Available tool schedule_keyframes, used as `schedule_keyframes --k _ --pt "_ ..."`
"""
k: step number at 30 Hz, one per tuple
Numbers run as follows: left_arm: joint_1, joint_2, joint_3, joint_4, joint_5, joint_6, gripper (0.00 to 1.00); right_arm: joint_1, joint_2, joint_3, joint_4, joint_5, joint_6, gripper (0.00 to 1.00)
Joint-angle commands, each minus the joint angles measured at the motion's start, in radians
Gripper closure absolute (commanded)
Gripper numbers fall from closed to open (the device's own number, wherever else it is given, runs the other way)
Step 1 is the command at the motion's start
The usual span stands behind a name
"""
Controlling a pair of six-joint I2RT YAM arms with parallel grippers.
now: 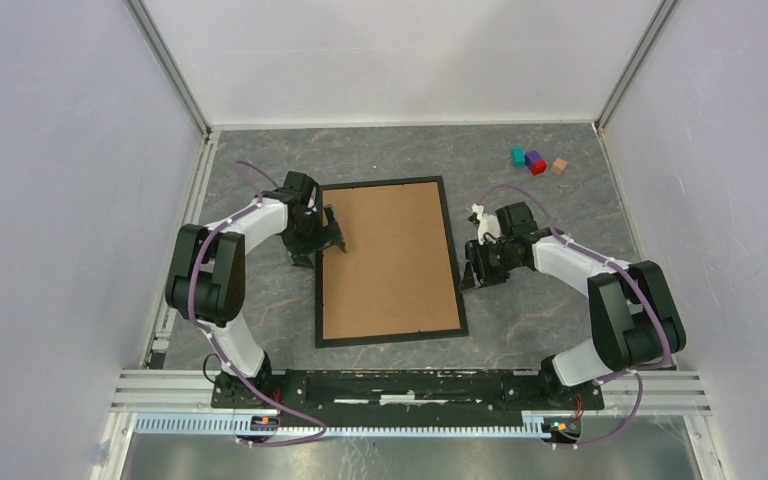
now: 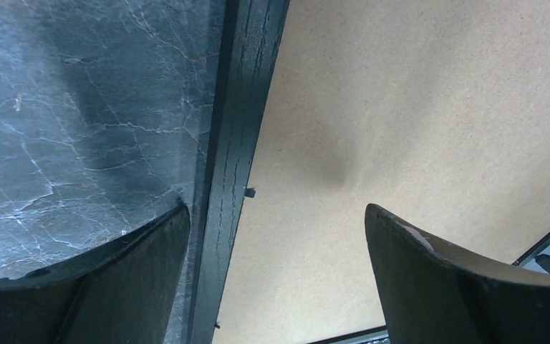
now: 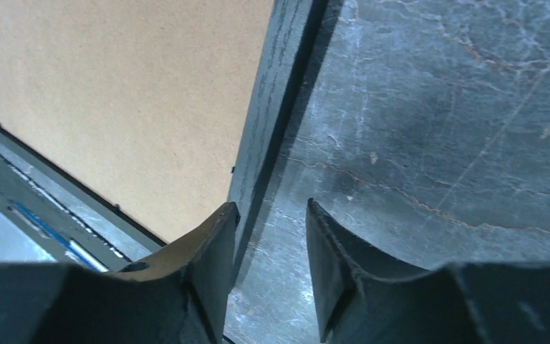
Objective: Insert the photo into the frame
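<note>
The left gripper (image 1: 320,243) is down low over the table (image 1: 260,300). Its two fingers are far apart and hold nothing. One finger (image 2: 114,287) is over the grey table. The other finger (image 2: 458,287) is over the brown board (image 1: 390,260). The left side of the frame (image 1: 390,336) runs right between them. I cannot tell if the fingers touch it. A tiny black tab (image 2: 250,192) sticks out from the frame onto the board, just ahead of this gripper.

The frame lies flat on the table, between the two grippers. It is thin and black. The brown board fills the inside of it from side to side. I cannot see the photo in any view, so I cannot tell where it is.

The right gripper (image 1: 473,270) is down low at the right side of the frame. Its fingers are only a little apart. In the gap between them I see just table, so it holds nothing. The finger (image 3: 208,265) on the frame's side sits over the black edge. The other finger (image 3: 344,272) is over the grey table, just beside the frame.

Far behind the right gripper, near the back corner, are four small blocks close together: a teal block (image 1: 518,155), a blue block, a red block (image 1: 535,162) and a tan block (image 1: 559,166). They are well apart from the frame.
</note>
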Motion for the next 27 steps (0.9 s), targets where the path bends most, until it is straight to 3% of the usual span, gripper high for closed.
schedule_keyframes --k 1,14,20,27 --pt "0.002 0.004 -0.024 0.052 0.023 0.042 0.04 -0.008 0.047 0.027 0.037 -0.093 -0.006 0.58" --pt "0.002 -0.034 -0.119 0.092 0.067 0.029 0.04 -0.018 0.139 0.032 0.108 -0.106 0.04 0.71" --pt "0.002 -0.036 -0.122 0.097 0.07 0.035 0.05 -0.068 0.117 0.02 0.114 -0.151 0.046 0.67" --pt "0.002 -0.031 -0.125 0.104 0.081 0.034 0.05 -0.061 0.14 0.041 0.104 -0.128 0.042 0.73"
